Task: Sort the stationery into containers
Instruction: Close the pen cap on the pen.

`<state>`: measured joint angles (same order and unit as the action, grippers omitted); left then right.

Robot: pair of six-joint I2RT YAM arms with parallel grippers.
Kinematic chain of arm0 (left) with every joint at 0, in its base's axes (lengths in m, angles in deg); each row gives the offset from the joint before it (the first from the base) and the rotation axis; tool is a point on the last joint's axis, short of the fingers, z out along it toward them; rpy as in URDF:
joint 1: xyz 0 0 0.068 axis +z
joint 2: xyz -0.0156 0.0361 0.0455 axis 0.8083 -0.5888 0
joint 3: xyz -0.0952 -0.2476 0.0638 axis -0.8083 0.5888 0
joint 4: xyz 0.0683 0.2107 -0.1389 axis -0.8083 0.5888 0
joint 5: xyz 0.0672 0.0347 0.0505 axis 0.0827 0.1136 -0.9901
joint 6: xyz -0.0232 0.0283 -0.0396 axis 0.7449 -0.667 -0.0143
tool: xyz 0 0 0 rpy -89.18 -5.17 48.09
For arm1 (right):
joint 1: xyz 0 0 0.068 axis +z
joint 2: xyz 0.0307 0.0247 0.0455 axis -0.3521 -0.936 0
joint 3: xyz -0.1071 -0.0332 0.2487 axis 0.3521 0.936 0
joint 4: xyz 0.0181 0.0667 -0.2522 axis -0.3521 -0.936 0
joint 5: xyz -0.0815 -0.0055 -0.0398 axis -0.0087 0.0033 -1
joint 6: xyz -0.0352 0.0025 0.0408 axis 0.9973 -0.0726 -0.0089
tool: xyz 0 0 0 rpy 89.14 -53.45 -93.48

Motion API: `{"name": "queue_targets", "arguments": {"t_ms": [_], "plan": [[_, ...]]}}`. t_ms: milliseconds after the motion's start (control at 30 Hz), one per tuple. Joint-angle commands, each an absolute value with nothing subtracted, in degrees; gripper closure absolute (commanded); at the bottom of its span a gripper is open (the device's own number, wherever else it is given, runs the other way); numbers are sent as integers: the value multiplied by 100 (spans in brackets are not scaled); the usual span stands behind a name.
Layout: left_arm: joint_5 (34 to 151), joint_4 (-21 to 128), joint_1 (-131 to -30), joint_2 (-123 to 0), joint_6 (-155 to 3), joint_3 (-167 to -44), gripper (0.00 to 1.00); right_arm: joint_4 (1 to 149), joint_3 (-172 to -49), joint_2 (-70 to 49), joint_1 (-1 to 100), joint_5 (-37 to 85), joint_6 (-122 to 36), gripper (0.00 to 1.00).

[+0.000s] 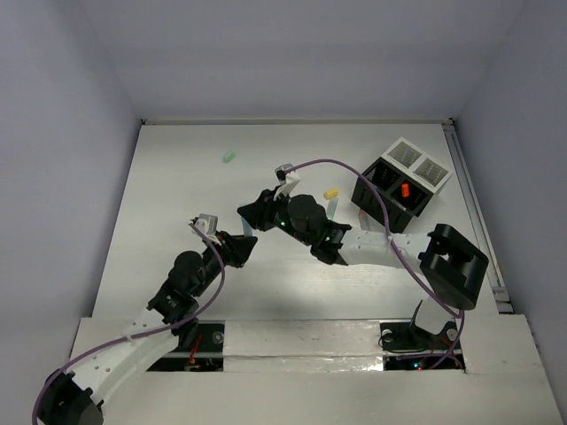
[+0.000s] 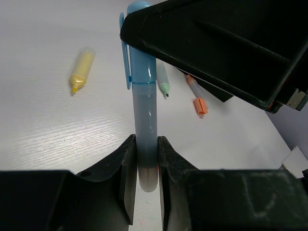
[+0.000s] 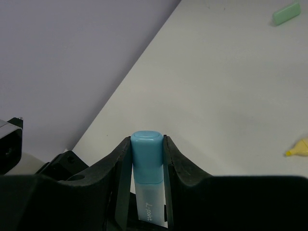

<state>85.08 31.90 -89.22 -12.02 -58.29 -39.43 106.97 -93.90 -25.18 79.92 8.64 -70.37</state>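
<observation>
- The left gripper [image 2: 146,149] is clamped on the clear lower barrel of a blue pen [image 2: 144,96], one finger pressing each side.
- The right gripper [image 3: 147,144] is clamped on the same pen's sky-blue cap, whose flat rounded end just clears the fingertips.
- The pen is held off the table [image 1: 177,204] between the two grippers, near the middle of the table. In the top view it is hidden by the wrists, so its tilt is hard to judge.
- The pen has a frosted, pale grey-blue barrel, an opaque blue cap with a side clip, and small print on the barrel below the cap.
- From the left gripper, a yellow marker [image 2: 82,70] lies on the table at 11 o'clock, tip toward the camera.
- At 12 to 1 o'clock a mint pen [image 2: 163,84] lies partly under the right gripper. An orange pen [image 2: 195,91] lies just beside it at 1 o'clock, with an orange cap [image 2: 200,106] at its near end.
- Seen from above, a mint block [image 1: 229,158] lies alone at 12 o'clock, well apart.
- The black box [image 1: 390,199] stands between 2 and 3 o'clock, with an orange item [image 1: 405,189] in one compartment. The white tray [image 1: 416,162] adjoins its far side.
</observation>
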Motion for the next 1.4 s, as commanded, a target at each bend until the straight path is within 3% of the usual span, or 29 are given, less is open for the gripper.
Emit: {"name": "queue_targets", "arguments": {"t_ms": [0, 667, 1367], "plan": [[8145, 2748, -8874, -1115, -5742, -4251, 100, 10483, -9248, -2275, 8152, 1540, -7146, 100], [7302, 2625, -8874, -1941, -5944, -5868, 100, 8830, -8484, -1757, 8372, 1267, -6935, 100], [7275, 1922, -8874, -2943, -6330, -7028, 100, 8768, -7711, -1906, 8425, 1583, -7251, 100]]}}
